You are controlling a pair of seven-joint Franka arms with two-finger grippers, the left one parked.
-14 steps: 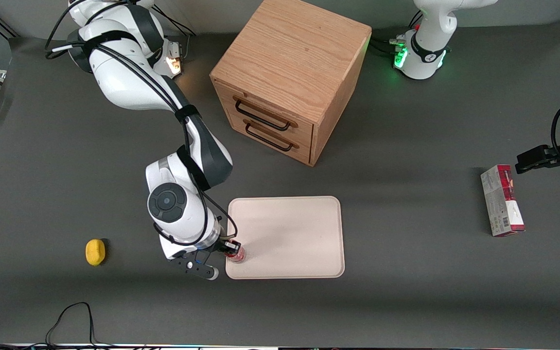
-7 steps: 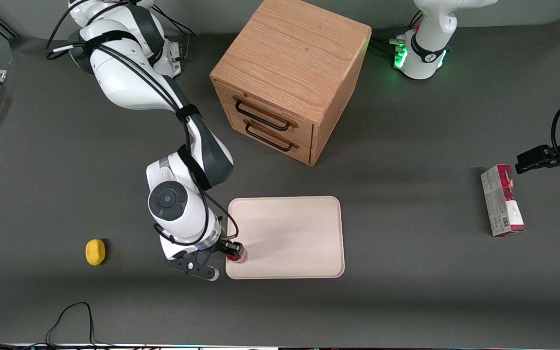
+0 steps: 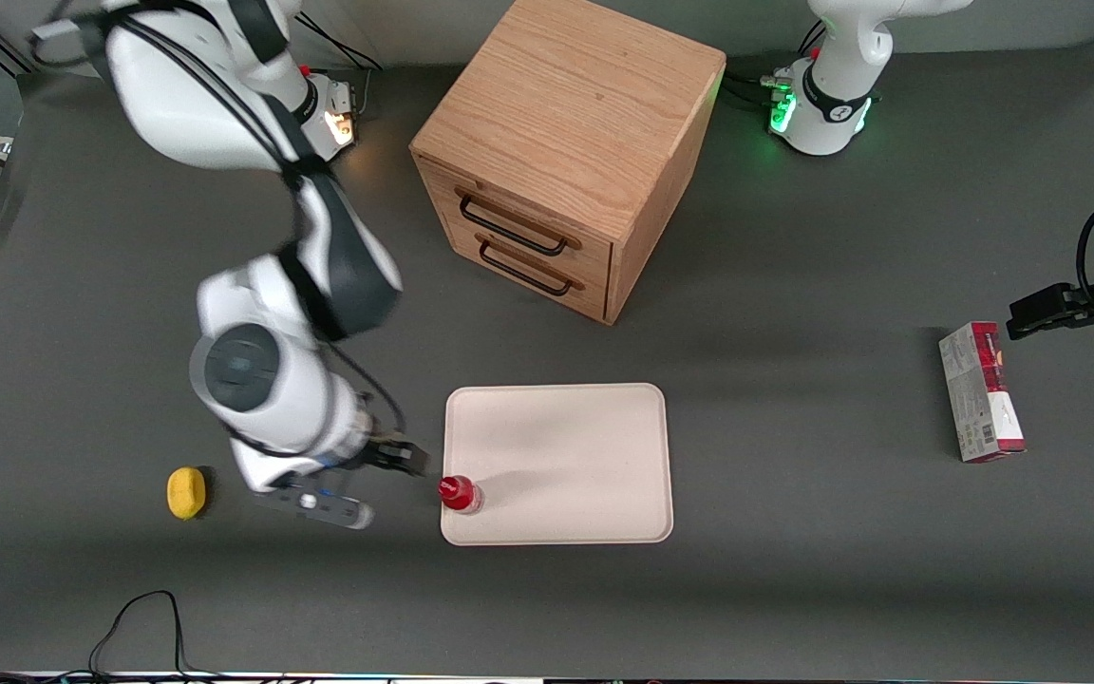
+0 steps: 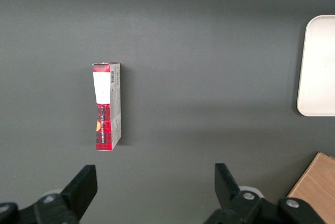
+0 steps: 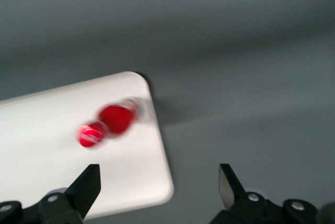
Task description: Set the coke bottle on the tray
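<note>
The hand (image 3: 393, 460) hangs spread wide and empty above the tabletop (image 3: 794, 570), lower left of the frame. The coke bottle (image 3: 459, 494) stands upright on the tray (image 3: 585, 446), at its lower-left corner.

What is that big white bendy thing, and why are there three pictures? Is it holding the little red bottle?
The white bendy thing is a robot arm. At its end is a gripper, a hand with two jaws that pinch things. One picture looks down on the whole table from the front. The other two come from small cameras on the wrists of the two arms.

The gripper holds nothing. Its jaws are open, and it hangs above the table beside the tray. The coke bottle stands upright on the tray, near a corner; the working arm's wrist camera sees it too.

Also on the table are a wooden cabinet with two drawers, a lemon toward the working arm's end, and a red-and-grey carton toward the parked arm's end.
</note>
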